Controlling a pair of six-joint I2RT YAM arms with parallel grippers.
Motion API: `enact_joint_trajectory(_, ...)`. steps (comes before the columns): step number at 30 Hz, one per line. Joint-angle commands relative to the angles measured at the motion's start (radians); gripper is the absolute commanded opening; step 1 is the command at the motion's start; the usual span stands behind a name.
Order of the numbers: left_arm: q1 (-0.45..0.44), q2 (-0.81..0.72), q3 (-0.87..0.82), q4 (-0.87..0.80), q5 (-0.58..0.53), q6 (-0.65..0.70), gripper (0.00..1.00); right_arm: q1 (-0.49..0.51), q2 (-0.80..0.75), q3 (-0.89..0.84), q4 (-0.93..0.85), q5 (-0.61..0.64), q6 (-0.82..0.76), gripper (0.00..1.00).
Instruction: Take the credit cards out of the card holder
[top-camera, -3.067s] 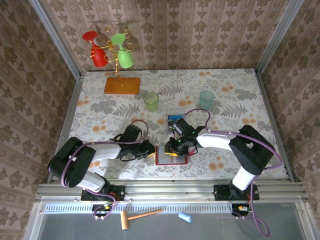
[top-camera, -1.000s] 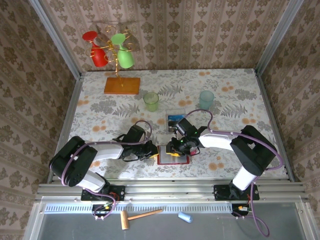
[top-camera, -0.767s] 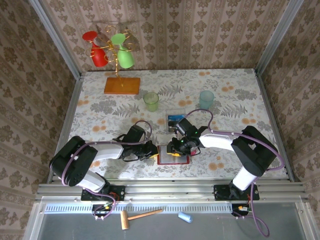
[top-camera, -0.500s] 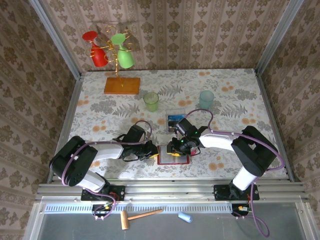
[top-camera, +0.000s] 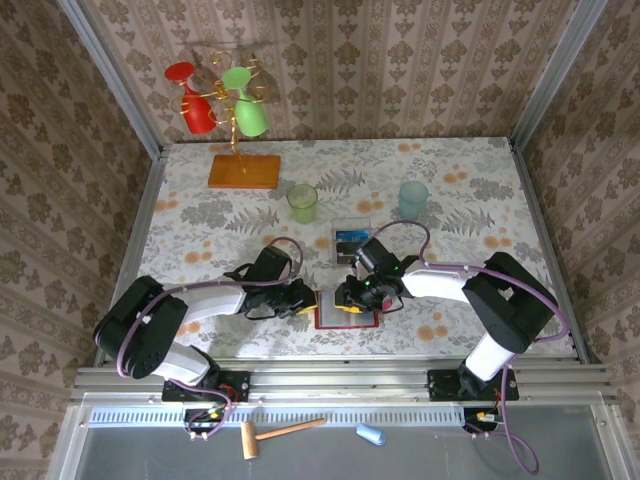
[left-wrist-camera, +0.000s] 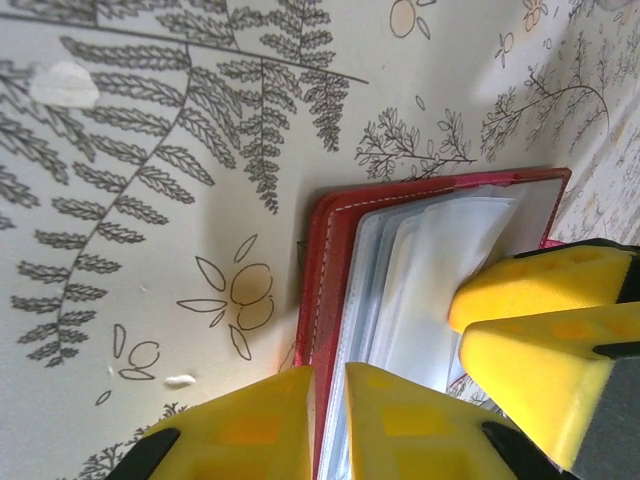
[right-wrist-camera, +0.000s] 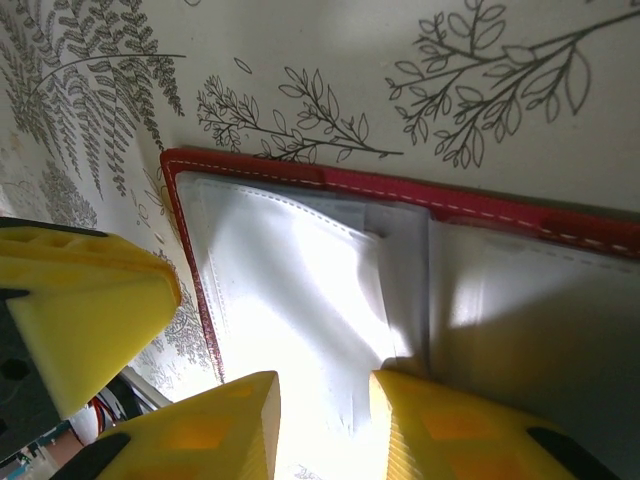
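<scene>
Mid-extraction, the card holder (top-camera: 345, 320) is under narrowly open left fingers (left-wrist-camera: 410, 420); the right fingers' (right-wrist-camera: 460, 425) grip cannot be told; an outward pull is needed.

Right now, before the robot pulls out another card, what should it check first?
1. Card holder lies open on the table: ok.
2. Left claw pinches the red cover's edge to steady it: no, it is part open over the edge.
3. Right claw sits over the clear pockets: ok.
4. A card is caught between the right claw's fingers: cannot tell, bright glare there.
5. Credit cards taken out lie behind the holder, out of the way: ok.
</scene>
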Motion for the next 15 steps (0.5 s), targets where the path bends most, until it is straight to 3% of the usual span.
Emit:
enact_joint_trajectory(1, -0.005, -0.021, 0.038, -0.045, -0.013, 0.017, 0.18, -0.015, -0.010, -0.032, 0.004, 0.005, 0.003, 0.31)
enact_joint_trajectory(15, -0.043, 0.020, 0.080, 0.009, -0.019, -0.030, 0.27, -0.047, -0.002, -0.075, 0.066, -0.037, 0.000, 0.28)
